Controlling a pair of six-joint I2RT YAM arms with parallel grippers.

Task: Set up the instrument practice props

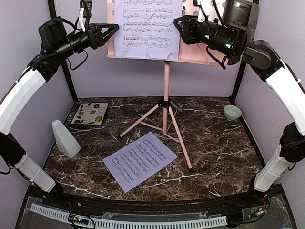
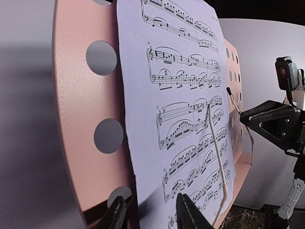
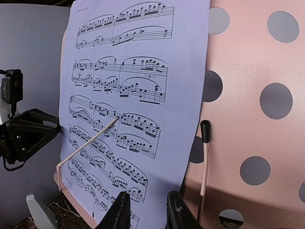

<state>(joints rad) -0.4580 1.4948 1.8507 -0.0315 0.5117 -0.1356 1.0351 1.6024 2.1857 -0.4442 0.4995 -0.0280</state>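
The pink music stand (image 1: pixel 166 90) stands at the middle back on thin tripod legs. One lavender sheet-music page (image 1: pixel 148 28) rests on its perforated plate (image 2: pixel 76 119), with a thin white retaining arm (image 2: pixel 217 157) lying across it. A second page (image 1: pixel 140 161) lies flat on the table in front. The grey pyramid metronome (image 1: pixel 66 138) stands at the left. My left gripper (image 2: pixel 150 214) is open, its jaws either side of the page's left edge. My right gripper (image 3: pixel 147 212) is open in front of the page's lower right corner (image 3: pixel 181 181), holding nothing.
A floral square tile (image 1: pixel 90 113) lies at the back left and a small pale-green bowl (image 1: pixel 232 112) at the back right. A second retaining arm with a black tip (image 3: pixel 205 157) hangs on the plate right of the page. Purple walls enclose the marble table.
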